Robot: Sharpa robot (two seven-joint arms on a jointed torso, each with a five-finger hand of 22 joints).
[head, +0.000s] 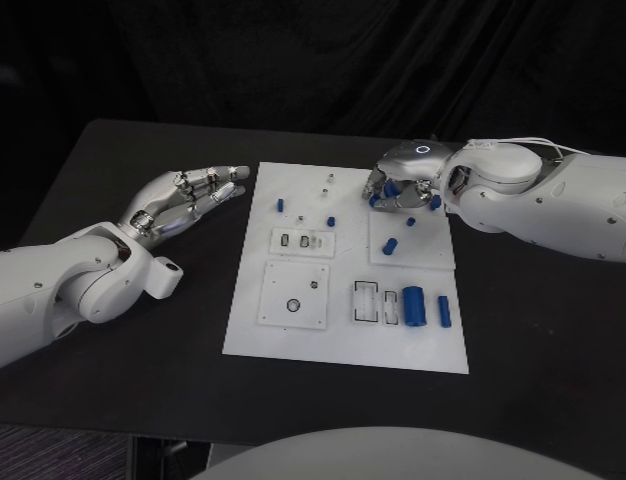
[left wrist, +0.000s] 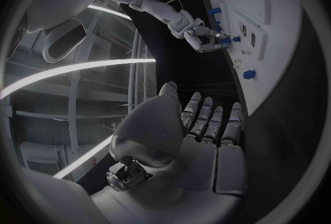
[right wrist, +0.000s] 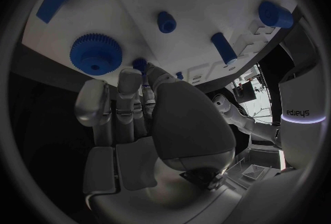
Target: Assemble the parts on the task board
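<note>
The white task board (head: 346, 330) lies in the middle of the black table. My right hand (head: 397, 186) hovers over its far right part with fingers curled down. In the right wrist view the fingertips (right wrist: 131, 78) and thumb are at a small blue peg (right wrist: 140, 63), not yet gripping it, close to the board's face. A blue gear (right wrist: 96, 54) sits on the board just beside those fingers. My left hand (head: 183, 200) lies beside the board's left edge, fingers stretched out and holding nothing; the left wrist view shows its fingers (left wrist: 207, 119) straight.
Other blue parts stand on the board: a short peg (head: 280, 204), a small one (head: 331, 221), a cylinder (head: 391, 245). At the near right lie a thick blue cylinder (head: 414, 304) and a thin one (head: 443, 310). A square recessed plate (head: 296, 295) sits near left.
</note>
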